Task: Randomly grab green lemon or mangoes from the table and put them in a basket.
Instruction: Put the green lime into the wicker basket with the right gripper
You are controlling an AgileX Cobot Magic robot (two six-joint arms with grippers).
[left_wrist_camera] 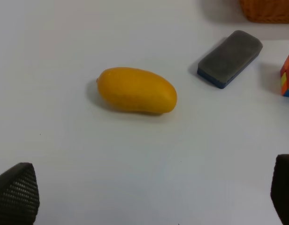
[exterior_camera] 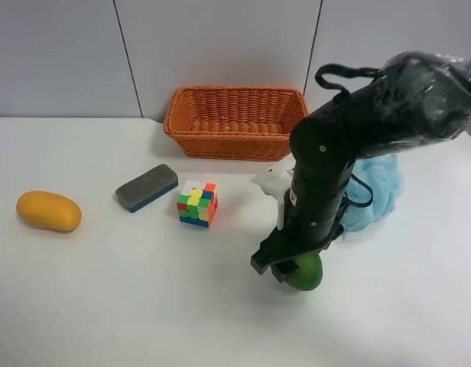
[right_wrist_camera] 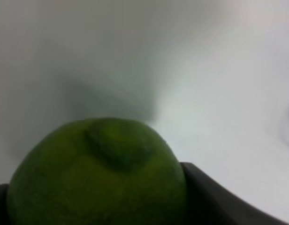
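Note:
The green lemon [exterior_camera: 306, 273] is held just above the white table [exterior_camera: 105, 306] right of centre. My right gripper [exterior_camera: 285, 267] has closed on it and is lifting it. In the right wrist view the lemon [right_wrist_camera: 97, 173] fills the space between the dark fingers [right_wrist_camera: 219, 201], which press against both its sides. The mango [exterior_camera: 48, 211] lies at the table's far left. In the left wrist view it [left_wrist_camera: 136, 90] sits ahead of my left gripper [left_wrist_camera: 149, 197], which is open and empty. The orange basket [exterior_camera: 235, 122] stands empty at the back.
A grey eraser [exterior_camera: 146, 187] and a colourful puzzle cube [exterior_camera: 197, 202] lie between the mango and the lemon. A blue cloth [exterior_camera: 373, 191] sits behind the right arm. The eraser [left_wrist_camera: 230, 58] also shows in the left wrist view.

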